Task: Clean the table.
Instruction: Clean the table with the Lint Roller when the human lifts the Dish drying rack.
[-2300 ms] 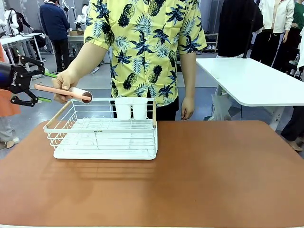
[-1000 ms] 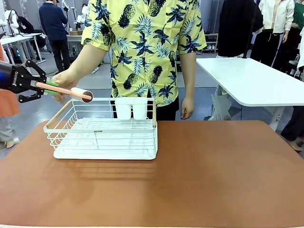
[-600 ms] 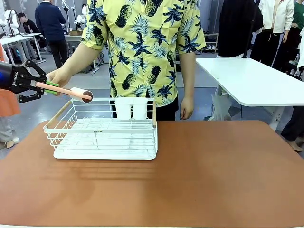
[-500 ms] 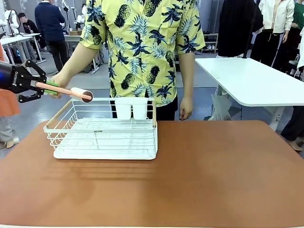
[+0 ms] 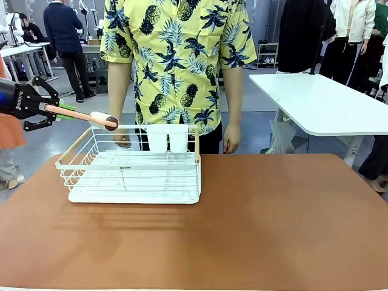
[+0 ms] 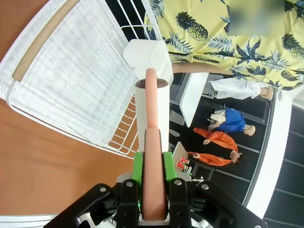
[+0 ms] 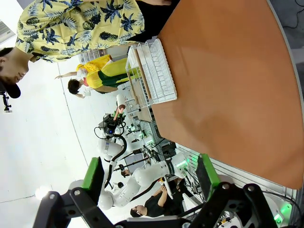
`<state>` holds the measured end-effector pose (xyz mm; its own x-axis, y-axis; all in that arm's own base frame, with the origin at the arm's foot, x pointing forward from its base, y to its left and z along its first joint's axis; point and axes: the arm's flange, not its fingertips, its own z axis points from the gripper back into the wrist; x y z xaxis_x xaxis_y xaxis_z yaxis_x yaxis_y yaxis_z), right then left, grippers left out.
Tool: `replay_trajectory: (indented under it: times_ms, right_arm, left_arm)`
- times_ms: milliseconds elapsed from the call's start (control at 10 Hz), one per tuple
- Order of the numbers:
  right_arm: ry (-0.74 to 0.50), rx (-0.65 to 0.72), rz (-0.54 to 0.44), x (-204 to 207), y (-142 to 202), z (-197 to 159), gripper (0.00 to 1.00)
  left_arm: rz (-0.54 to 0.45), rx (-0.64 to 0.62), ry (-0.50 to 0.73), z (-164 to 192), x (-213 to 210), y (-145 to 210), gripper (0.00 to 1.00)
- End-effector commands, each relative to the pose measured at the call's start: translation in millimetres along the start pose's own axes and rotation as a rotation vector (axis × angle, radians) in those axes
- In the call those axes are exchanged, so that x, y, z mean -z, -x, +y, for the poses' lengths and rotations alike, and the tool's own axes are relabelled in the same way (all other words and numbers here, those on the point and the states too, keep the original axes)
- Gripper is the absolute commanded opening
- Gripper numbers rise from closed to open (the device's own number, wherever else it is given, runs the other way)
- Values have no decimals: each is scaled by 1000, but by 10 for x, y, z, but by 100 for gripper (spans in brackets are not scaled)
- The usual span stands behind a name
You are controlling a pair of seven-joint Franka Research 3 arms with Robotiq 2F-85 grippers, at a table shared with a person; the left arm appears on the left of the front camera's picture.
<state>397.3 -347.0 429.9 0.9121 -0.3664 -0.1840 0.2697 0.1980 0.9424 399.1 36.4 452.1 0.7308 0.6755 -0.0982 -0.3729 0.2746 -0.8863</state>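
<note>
The left gripper (image 5: 60,111) is clenched on the pink handle of a lint roller (image 5: 97,117), holding it in the air over the far left corner of a white dish rack (image 5: 130,194) (the roll end hangs above the rim). The rack stands on the left part of the table (image 5: 273,218), whose reddish-brown top spans the foreground; the right gripper (image 7: 149,172) is released, jaws wide, high above the table.

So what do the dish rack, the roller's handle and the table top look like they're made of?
The dish rack looks like thin metal wire with a white coating, judging by its fine grid; its side bar looks like light wood. The roller's handle is smooth matte pink, probably plastic. The table top is reddish-brown and matte with no visible grain, perhaps laminate.
</note>
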Motion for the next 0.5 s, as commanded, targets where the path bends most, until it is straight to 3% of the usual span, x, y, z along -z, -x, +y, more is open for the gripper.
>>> replay_trajectory:
  times_ms: [0,400]
  right_arm:
    - [2,-6,-2,-6,11,32,100]
    - [2,-6,-2,-6,11,32,100]
  left_arm:
    - [-1,0,1,-1,0,0,0]
    - [-1,0,1,-1,0,0,0]
